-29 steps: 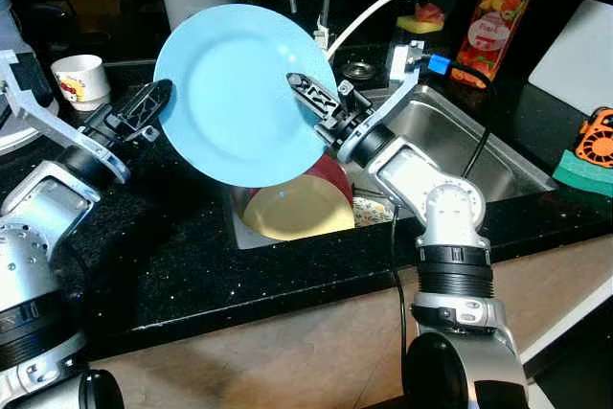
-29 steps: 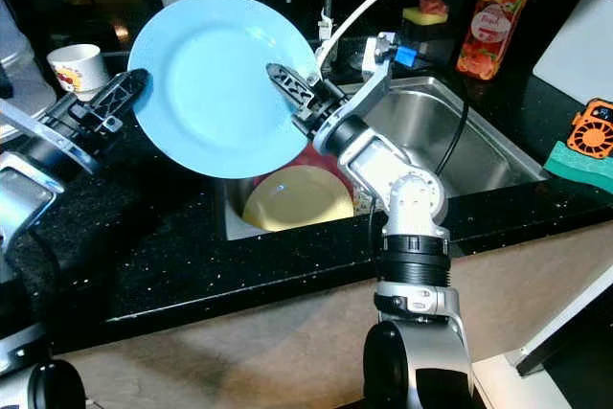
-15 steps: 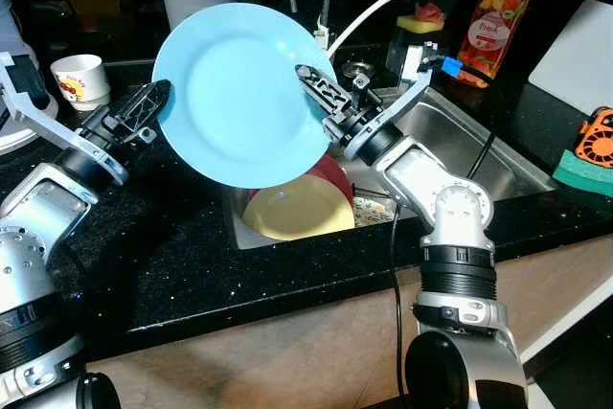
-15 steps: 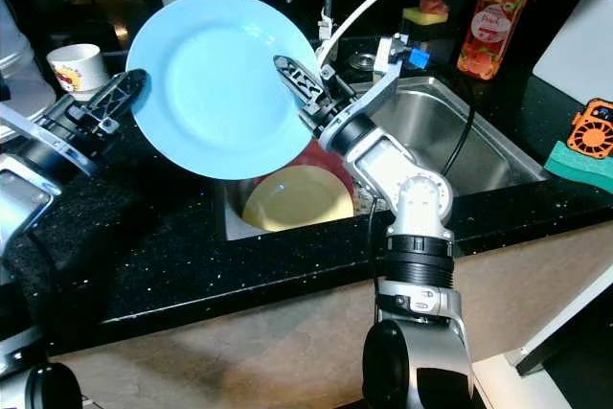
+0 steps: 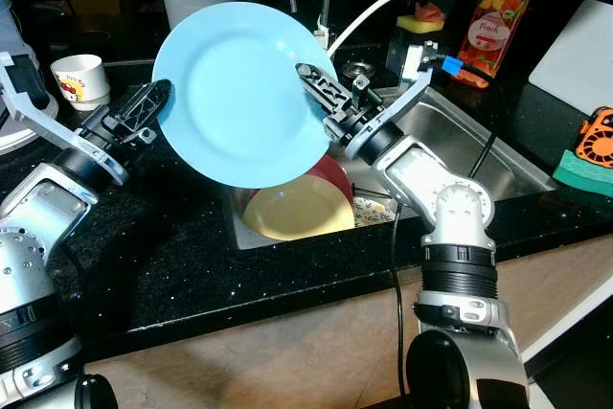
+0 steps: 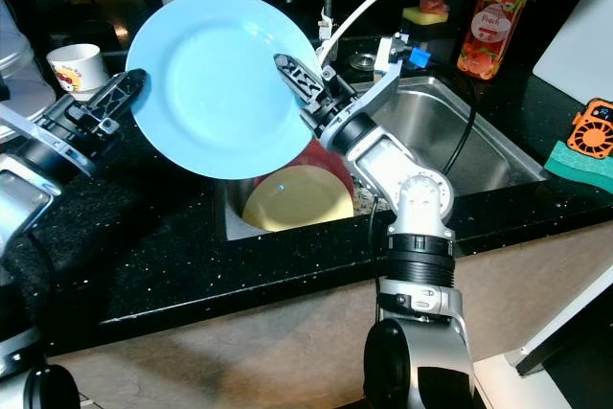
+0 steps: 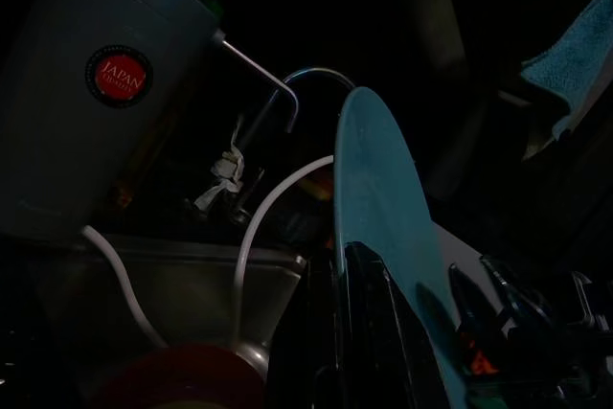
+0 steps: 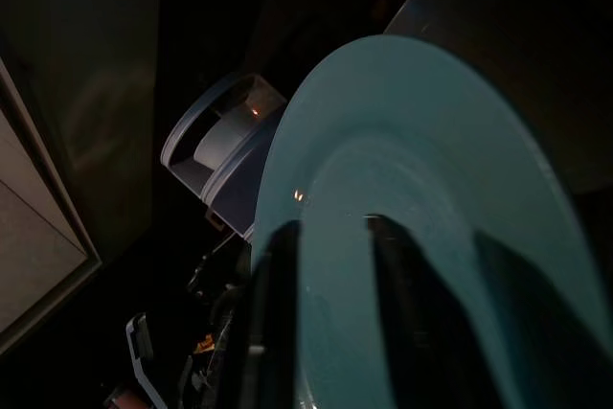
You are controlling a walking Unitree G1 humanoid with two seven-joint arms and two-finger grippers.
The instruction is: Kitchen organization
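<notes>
With only the left gripper (image 5: 151, 102) clamped on the blue plate (image 5: 239, 93), I'd release that side only once the other holds firm.

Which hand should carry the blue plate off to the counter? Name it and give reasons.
Probably the left hand: it grips the blue plate's rim on the counter side. The right hand is open at the opposite rim, above the sink.

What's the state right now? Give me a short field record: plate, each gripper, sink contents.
held item: blue plate, tilted up on edge above the sink
left gripper: shut on the plate's left rim
right gripper: open at the plate's right rim
in sink: yellow plate in front of a red plate
counter, left: white cup
</notes>
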